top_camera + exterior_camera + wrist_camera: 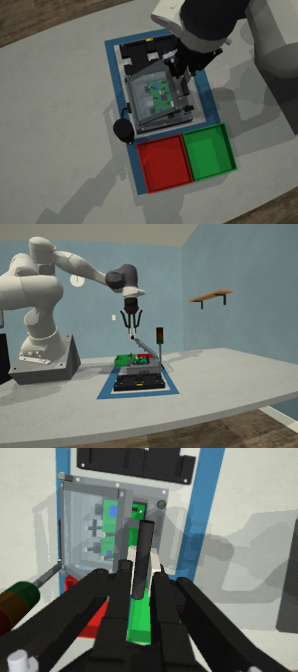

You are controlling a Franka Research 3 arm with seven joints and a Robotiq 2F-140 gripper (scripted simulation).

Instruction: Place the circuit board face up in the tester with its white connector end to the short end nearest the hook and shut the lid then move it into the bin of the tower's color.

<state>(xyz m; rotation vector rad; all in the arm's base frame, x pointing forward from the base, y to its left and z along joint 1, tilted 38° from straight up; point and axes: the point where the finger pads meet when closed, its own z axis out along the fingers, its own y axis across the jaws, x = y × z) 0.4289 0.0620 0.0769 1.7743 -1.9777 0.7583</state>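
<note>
The green circuit board [160, 94] lies face up in the tester [158, 104], under the half-lowered clear lid [149, 93]. My gripper [183, 82] is shut on the lid's black handle [142, 555] at the lid's free edge. From the side the lid [146, 347] slopes up from its hinge to my gripper [131, 333]. In the wrist view the board [112, 523] shows through the lid [90, 530]. The latch hook [189, 107] stands on the tester's edge below the handle. The signal tower [159, 336] shows no bright lamp.
The empty black tray [148, 53] lies just beyond the tester on the blue-edged mat. The red bin [164, 162] and the green bin [210, 151] stand side by side in front. The tower's dark top [123, 129] is at the tester's left corner.
</note>
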